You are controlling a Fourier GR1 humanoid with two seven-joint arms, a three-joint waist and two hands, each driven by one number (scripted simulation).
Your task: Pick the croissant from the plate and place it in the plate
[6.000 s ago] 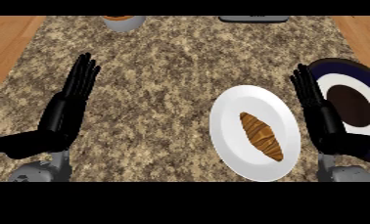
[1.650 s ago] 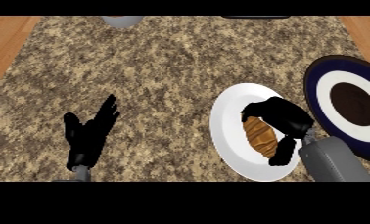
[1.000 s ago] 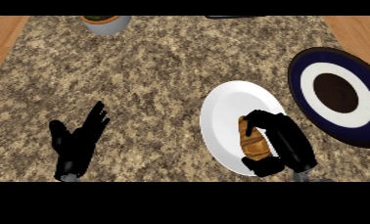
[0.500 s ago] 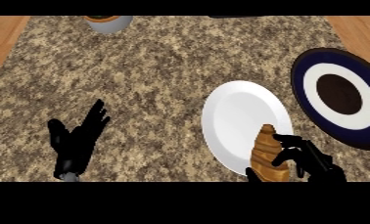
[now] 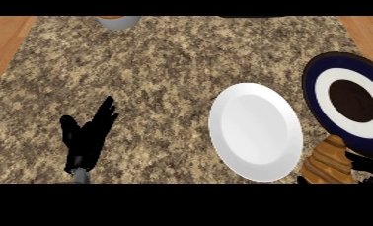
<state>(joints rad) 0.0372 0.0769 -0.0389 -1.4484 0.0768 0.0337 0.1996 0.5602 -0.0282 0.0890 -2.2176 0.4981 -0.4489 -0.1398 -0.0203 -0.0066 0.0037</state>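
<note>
Two plates sat on the counter (image 5: pixel 182 57): one white plate (image 5: pixel 255 130) and one dark-blue plate (image 5: pixel 348 99) with a white ring and brown centre. There was one croissant (image 5: pixel 330 162), one grey bowl (image 5: pixel 119 21) at the far edge, and one dark object (image 5: pixel 250 17), barely visible, beside it. Two black hands showed, left (image 5: pixel 86 138) and right (image 5: pixel 360 162).

A speckled brown-and-beige granite bench (image 5: pixel 182 62) fills the room's view, edged by warm orange wooden strips (image 5: pixel 13 32) at both sides.
</note>
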